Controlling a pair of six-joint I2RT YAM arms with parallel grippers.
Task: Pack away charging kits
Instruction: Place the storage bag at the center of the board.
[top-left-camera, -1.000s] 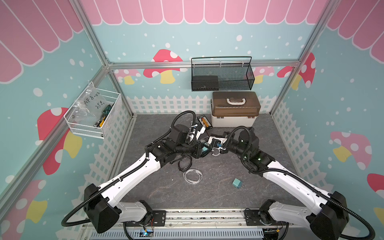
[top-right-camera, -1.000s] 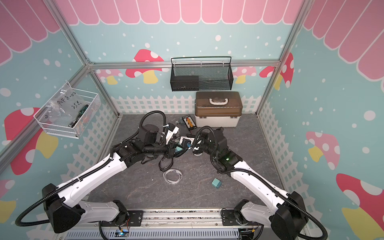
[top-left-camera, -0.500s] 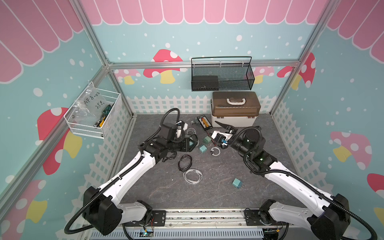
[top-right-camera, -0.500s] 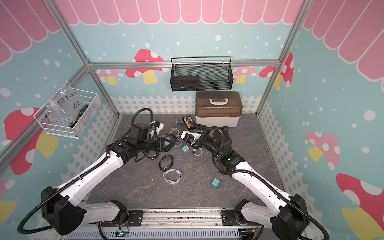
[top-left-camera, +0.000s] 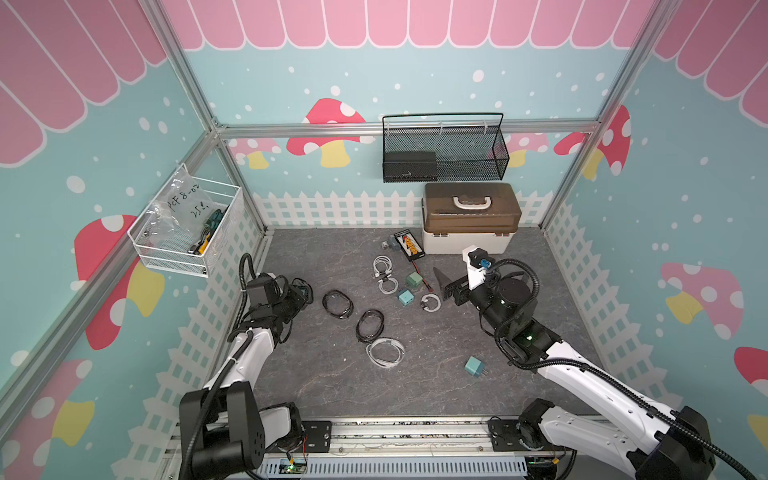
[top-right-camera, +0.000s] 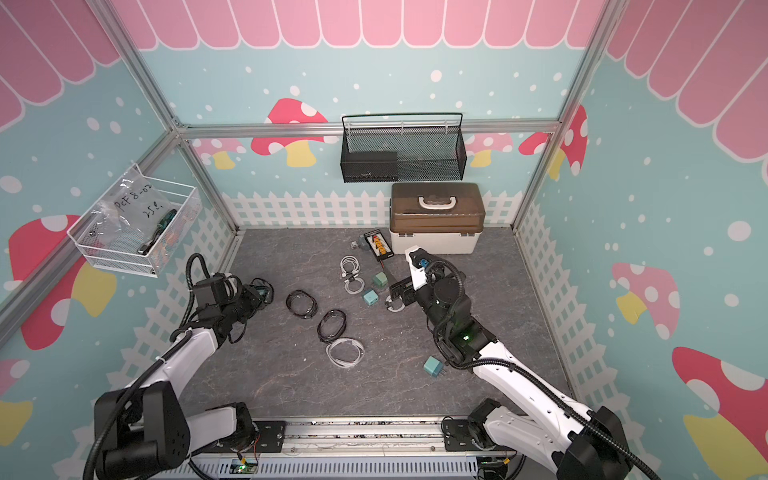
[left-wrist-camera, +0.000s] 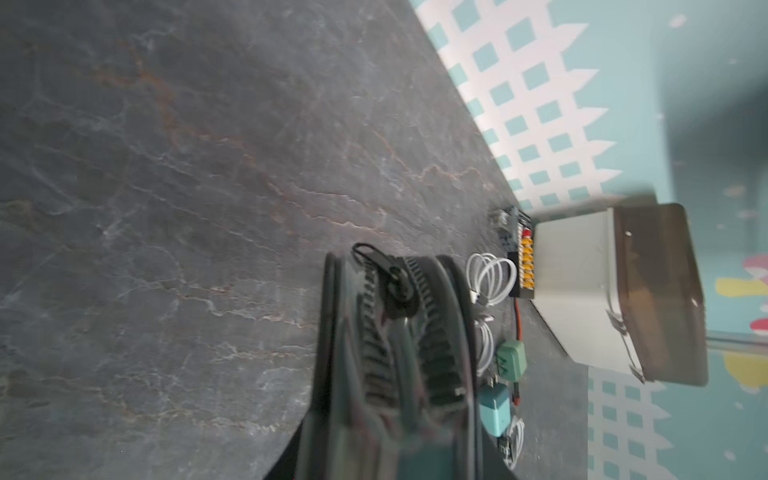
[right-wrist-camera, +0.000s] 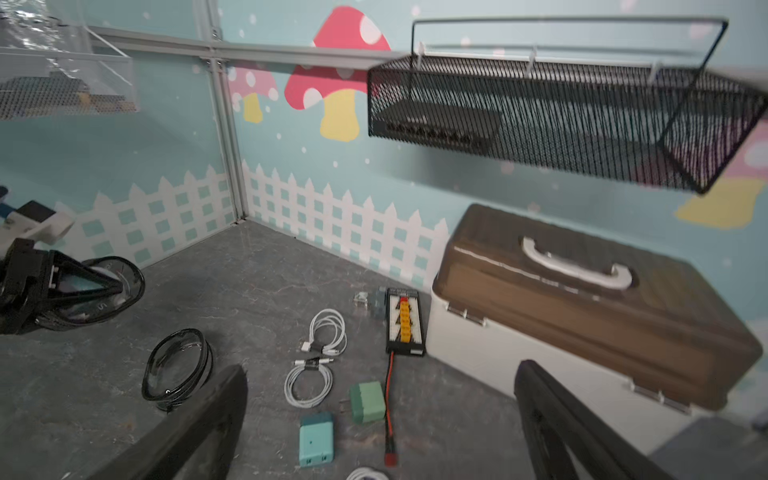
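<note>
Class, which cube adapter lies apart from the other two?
The front adapter, alone; the green adapter and pale teal adapter sit together farther back.

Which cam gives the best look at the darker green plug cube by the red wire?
Right wrist: the green plug cube is close and fairly sharp, prongs showing. In both top views the cube is small, seen from above. Left wrist shows it blurred, past the zip pouch.

Left gripper (top-left-camera: 300, 291) clamps, arm tucked back; right gripper (top-left-camera: 444, 286) hovers wide open.
</note>
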